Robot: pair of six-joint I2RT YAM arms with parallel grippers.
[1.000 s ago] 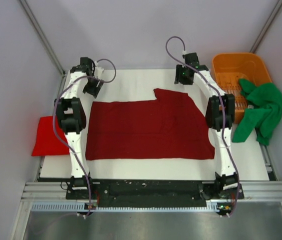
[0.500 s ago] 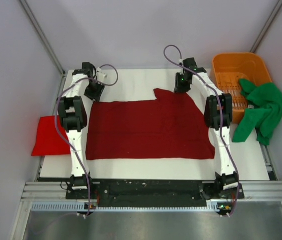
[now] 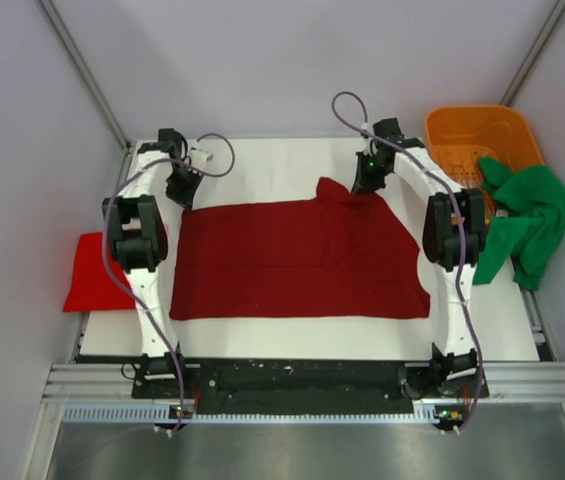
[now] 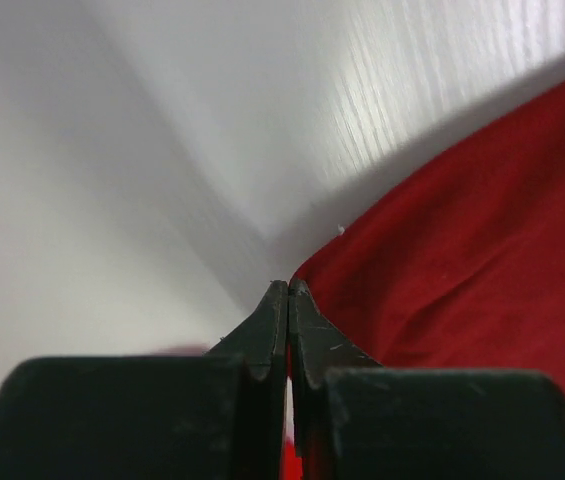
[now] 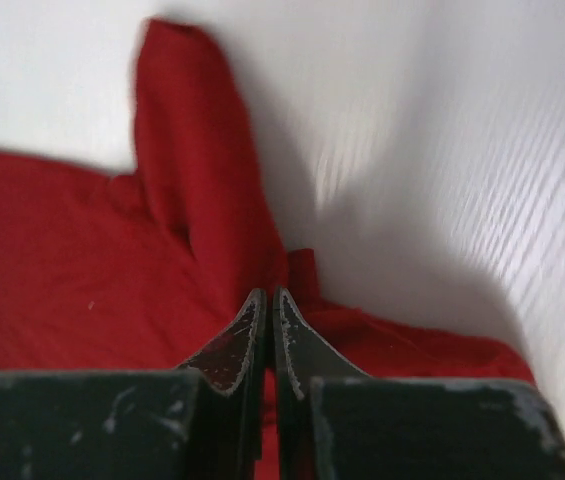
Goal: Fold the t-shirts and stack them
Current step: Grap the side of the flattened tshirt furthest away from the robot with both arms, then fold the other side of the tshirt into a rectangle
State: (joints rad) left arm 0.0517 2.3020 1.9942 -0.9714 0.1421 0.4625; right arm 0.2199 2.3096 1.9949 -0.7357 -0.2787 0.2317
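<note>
red t-shirt (image 3: pixel 87 275): right edge behind left arm (image 3: pixel 140 235) | green t-shirt (image 3: pixel 527 215): partly behind right arm (image 3: pixel 452 235)

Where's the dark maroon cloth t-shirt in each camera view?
Top external: dark maroon cloth t-shirt spread mid-table, between the two arms.
Left wrist: dark maroon cloth t-shirt fills the right and lower right; only one corner shows.
Right wrist: dark maroon cloth t-shirt across the left and bottom, one strip running upward.
Shared landmark: the white table, bare beyond the cloth's edge in all three.
</note>
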